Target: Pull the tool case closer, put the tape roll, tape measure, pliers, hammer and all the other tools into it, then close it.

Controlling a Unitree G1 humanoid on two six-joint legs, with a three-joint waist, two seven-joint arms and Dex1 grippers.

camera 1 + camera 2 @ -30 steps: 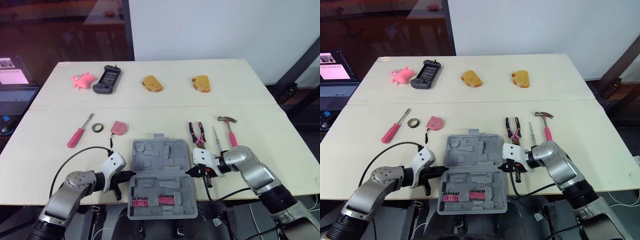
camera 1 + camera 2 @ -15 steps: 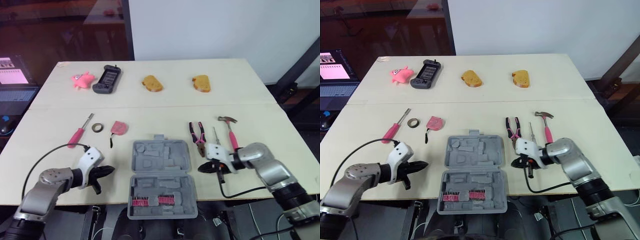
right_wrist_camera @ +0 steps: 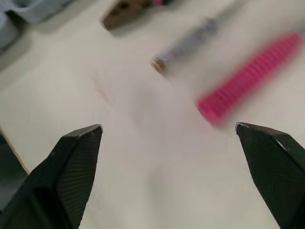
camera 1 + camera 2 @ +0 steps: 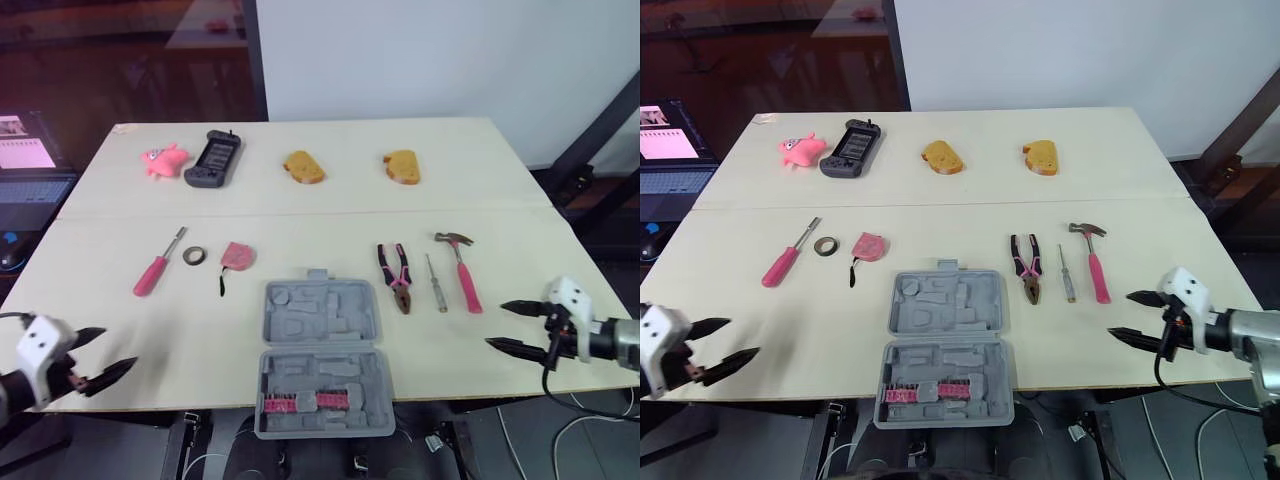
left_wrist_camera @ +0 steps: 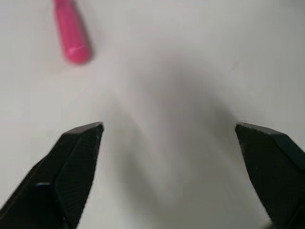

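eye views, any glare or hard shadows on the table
Left eye view: table evenly lit, no glare, hammer casting barely any shadow. Right eye view: dark glass behind the table carries reddish reflections.

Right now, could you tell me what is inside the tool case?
The open tool case holds a row of pink bits in its near half; its other moulded recesses look empty. Nothing covers them.
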